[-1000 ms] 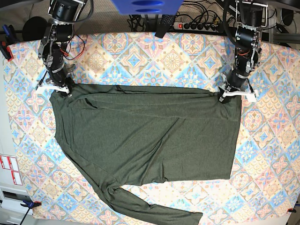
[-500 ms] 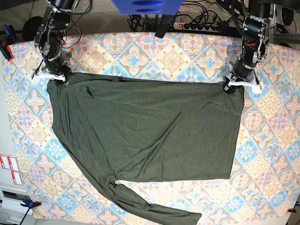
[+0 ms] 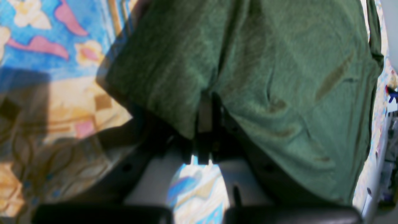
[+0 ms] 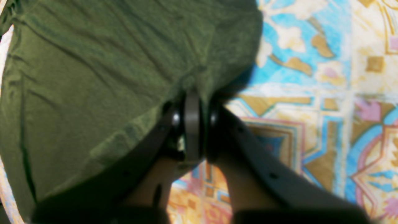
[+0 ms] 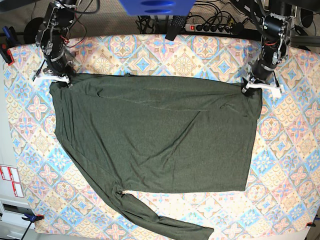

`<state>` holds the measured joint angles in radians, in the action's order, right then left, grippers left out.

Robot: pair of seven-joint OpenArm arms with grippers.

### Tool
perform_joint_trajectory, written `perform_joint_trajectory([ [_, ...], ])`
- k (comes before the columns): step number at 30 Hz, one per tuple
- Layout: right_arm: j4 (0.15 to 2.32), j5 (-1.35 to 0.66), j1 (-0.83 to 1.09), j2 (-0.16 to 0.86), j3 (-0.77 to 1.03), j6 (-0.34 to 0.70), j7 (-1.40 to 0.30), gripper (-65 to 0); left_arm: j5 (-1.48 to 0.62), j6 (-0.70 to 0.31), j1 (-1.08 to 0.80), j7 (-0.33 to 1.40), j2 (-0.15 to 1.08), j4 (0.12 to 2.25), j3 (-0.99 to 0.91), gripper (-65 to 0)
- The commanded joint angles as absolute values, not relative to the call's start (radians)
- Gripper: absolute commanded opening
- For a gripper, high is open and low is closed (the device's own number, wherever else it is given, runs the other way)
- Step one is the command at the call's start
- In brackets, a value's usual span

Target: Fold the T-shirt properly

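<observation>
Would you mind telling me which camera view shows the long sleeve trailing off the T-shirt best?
The base view: only there does the T-shirt lie whole, its sleeve running along the near table edge. The two wrist views show just the pinched corners, one in the left gripper and one in the right gripper.

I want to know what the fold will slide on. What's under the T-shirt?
The T-shirt lies on a patterned tablecloth that shows all around it. Whatever sits beneath the fabric itself is covered, so I cannot tell.
</observation>
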<state>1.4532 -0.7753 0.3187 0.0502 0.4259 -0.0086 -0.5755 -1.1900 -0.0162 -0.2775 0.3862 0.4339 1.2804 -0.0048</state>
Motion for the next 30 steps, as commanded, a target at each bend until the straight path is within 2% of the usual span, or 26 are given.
perform_joint_trajectory([
  [1, 1.466, -0.78, 0.315, 0.064, 0.429, -0.002, -0.558, -63.1, -1.181, 0.002, -0.259, 0.39, 0.43, 1.285, -0.008, -65.0],
  [21, 1.465, -0.78, 0.306, 0.064, 0.424, -0.002, -0.556, -63.1, -1.181, 0.002, -0.045, 0.39, 0.412, 1.273, 0.012, -65.0],
  [30, 1.465, -0.78, 0.303, 0.064, 0.424, -0.002, -0.558, -63.1, -1.181, 0.002, 0.007, 0.39, 0.404, 1.086, 0.096, -65.0],
])
